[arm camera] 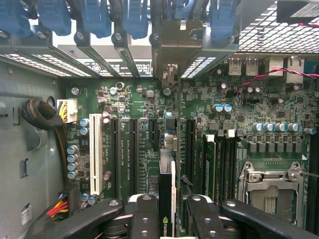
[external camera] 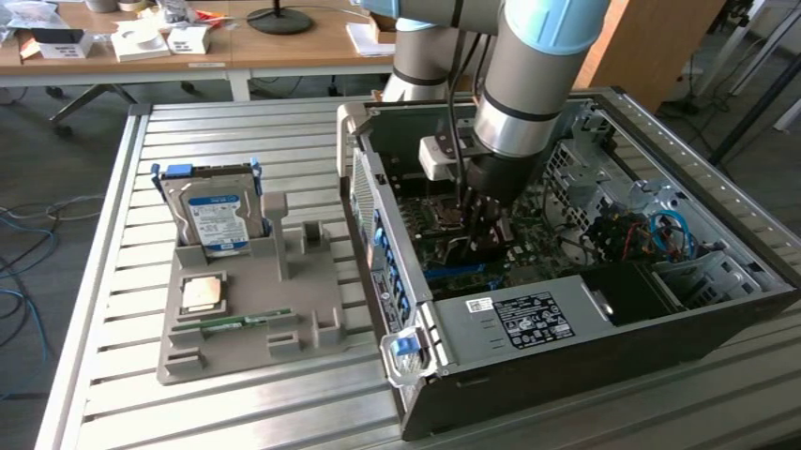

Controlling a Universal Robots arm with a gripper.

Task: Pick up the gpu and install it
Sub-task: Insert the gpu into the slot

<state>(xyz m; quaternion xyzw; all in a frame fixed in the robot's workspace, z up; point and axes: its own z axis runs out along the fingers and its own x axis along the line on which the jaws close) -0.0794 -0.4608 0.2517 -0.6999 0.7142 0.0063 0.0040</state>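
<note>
The gpu is a thin black card seen edge-on in the wrist view. It runs from between my fingers up to its metal bracket at the case's rear slot openings. My gripper is shut on the card's edge and holds it just above the motherboard, over the long black expansion slots. In the exterior view my gripper reaches down inside the open computer case; the card beneath it is a dark strip that is hard to make out.
Beside the case stands a grey holder tray with a silver hard drive, a processor chip and a green memory stick. A power supply fills the case's near end. CPU socket and white slot flank the card.
</note>
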